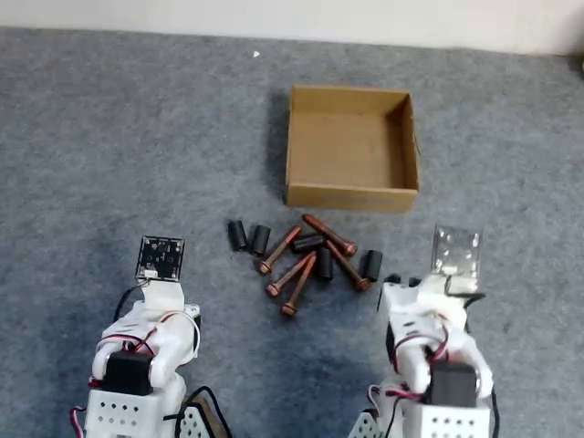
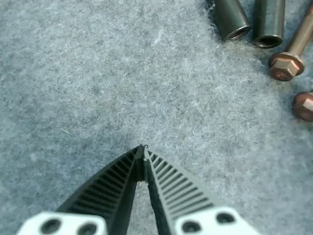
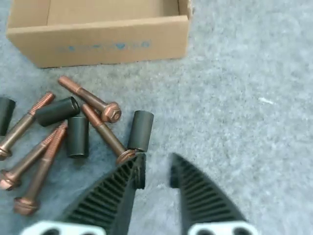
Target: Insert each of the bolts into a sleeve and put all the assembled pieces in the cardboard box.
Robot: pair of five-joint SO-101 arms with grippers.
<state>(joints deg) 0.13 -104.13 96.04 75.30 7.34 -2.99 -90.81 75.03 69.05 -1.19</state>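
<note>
Several copper-coloured bolts (image 1: 294,272) and black sleeves (image 1: 247,237) lie in a loose pile on the grey carpet, just in front of the empty cardboard box (image 1: 351,195). My left gripper (image 2: 142,151) is shut with nothing in it and hovers over bare carpet, short of two sleeves (image 2: 230,18) and two bolt heads (image 2: 285,65). My right gripper (image 3: 155,170) is slightly open and holds nothing. Its tips sit close to a sleeve (image 3: 141,130) and the head of a bolt (image 3: 105,133) at the pile's right end.
The box (image 3: 98,40) stands open-topped beyond the pile. Bare carpet (image 1: 109,137) spreads to the left, right and front of the parts. Both arm bases (image 1: 146,365) sit at the near edge, either side of the pile.
</note>
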